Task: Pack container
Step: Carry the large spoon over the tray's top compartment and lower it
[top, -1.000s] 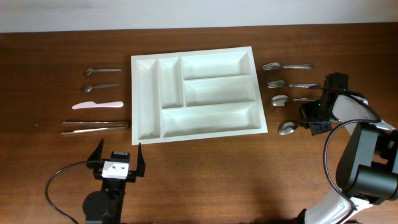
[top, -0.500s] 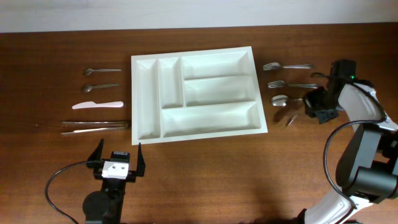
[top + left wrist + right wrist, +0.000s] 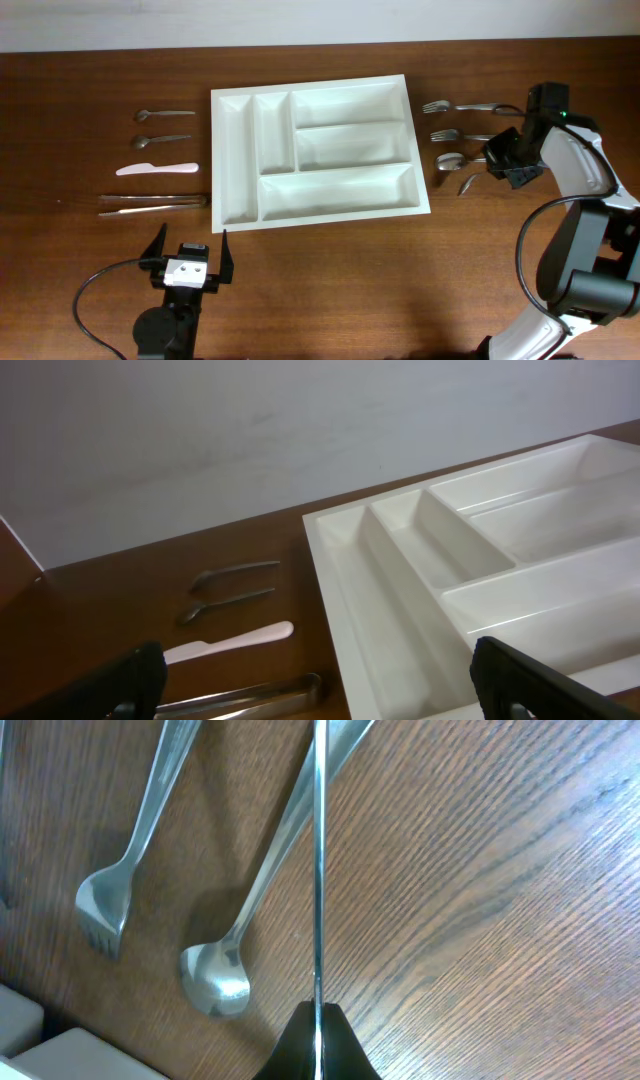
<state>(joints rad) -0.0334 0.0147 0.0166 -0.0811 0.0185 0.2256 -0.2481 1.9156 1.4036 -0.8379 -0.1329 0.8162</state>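
Note:
The container, a white five-compartment tray (image 3: 236, 160), lies mid-table with nothing in it; it also shows in the left wrist view (image 3: 345, 590). My right gripper (image 3: 506, 166) is to the right of the tray and is shut on a metal spoon (image 3: 468, 184). It holds the spoon just above the wood. In the right wrist view the jaws (image 3: 320, 1020) pinch the spoon's thin handle (image 3: 320, 870), seen edge-on. My left gripper (image 3: 190, 262) is open and empty near the front edge, in front of the tray's left corner.
Right of the tray lie two forks (image 3: 462, 106) (image 3: 460, 135) and another spoon (image 3: 450, 160). Left of it lie two small spoons (image 3: 165, 114) (image 3: 160, 141), a white knife (image 3: 157, 169) and metal tongs (image 3: 153, 203).
My right gripper has lifted the spoon off the table by the tray's front right corner and carried it toward the back. The left arm has not moved.

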